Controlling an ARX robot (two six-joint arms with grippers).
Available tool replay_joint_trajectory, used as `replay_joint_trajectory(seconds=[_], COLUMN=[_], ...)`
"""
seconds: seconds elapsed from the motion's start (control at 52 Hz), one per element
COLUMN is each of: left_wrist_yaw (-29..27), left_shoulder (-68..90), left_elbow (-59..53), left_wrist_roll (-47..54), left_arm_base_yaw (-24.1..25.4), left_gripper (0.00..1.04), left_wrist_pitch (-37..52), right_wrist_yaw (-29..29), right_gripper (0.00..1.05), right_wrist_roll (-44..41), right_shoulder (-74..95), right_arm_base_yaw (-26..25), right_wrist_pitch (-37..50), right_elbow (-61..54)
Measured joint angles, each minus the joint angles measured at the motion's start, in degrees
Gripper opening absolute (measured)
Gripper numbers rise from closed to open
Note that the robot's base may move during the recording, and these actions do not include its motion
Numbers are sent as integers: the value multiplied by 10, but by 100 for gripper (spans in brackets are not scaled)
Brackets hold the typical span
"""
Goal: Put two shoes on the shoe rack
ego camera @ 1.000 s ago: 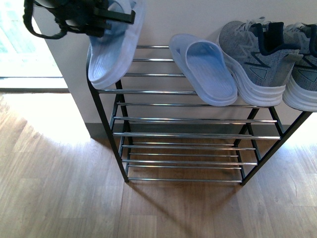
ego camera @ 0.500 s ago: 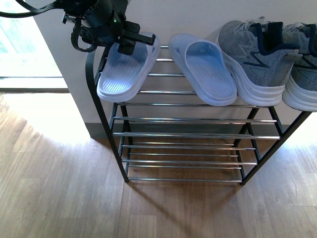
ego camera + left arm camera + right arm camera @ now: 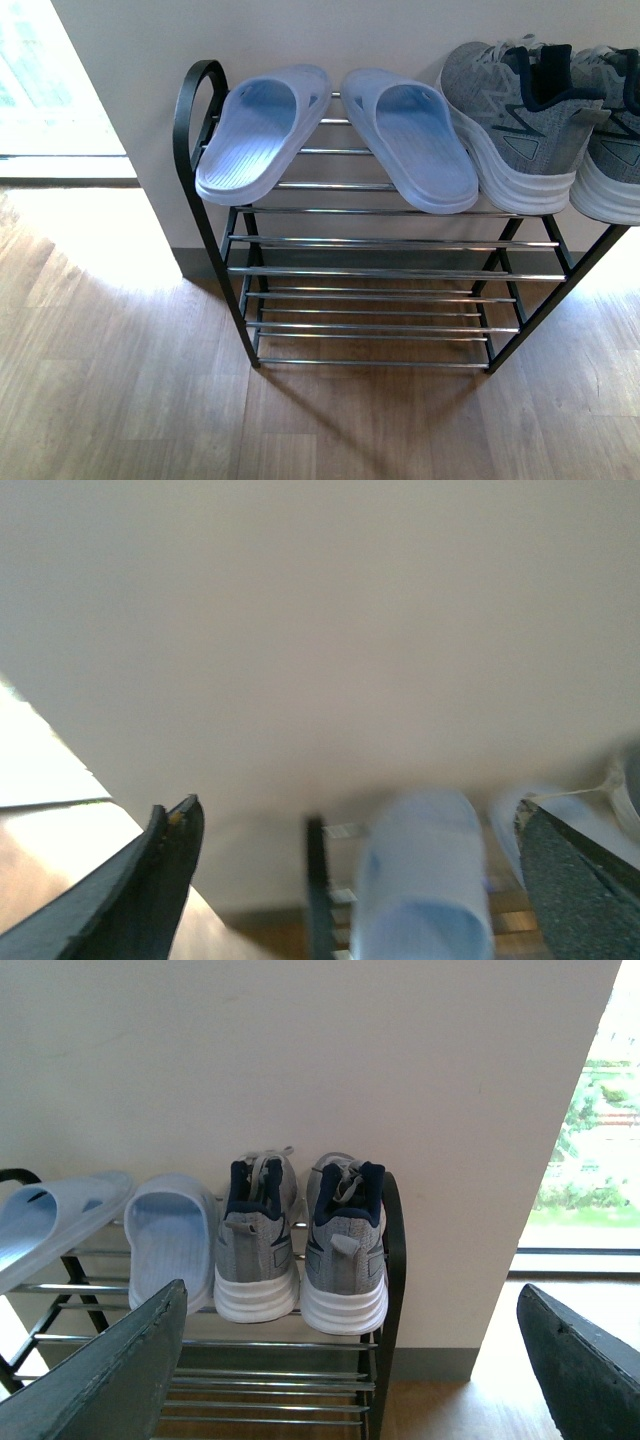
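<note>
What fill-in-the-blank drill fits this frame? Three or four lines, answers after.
1. Both slides and both sneakers rest on the rack's ____ tier.
2. The three lower tiers are ____.
3. The left gripper's jaws stand ____, holding nothing.
4. The slides are light ____.

Answers: top; empty; open; blue

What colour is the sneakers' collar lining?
Dark navy, on the grey sneakers; clearest in the right wrist view.

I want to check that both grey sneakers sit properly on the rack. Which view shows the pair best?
The right wrist view: both grey sneakers stand side by side, heels outward, on the rack's top tier. The front view cuts the right one off at its edge. The left wrist view, blurred, shows only a sliver.
</note>
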Motion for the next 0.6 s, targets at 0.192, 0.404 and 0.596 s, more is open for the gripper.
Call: replay_joint_trajectory(seconds=[0.192,0.404,0.596], left_wrist_yaw=[-22,11,31], left_shoulder=[-121,-178,-244], left_elbow=[-202,-349,-427], left_wrist_roll=[2,2,2], left_arm_base_yaw=[38,67,88], left_gripper=[58,27,1], left_wrist_pitch=[222,265,288], right_wrist_yaw=[0,0,0], right_gripper=[96,96,96], right_wrist_roll=[0,0,0], right_shoulder=[0,0,0], right_arm_base_yaw=[0,0,0], right_wrist_pitch=[0,0,0], right_elbow=[0,0,0])
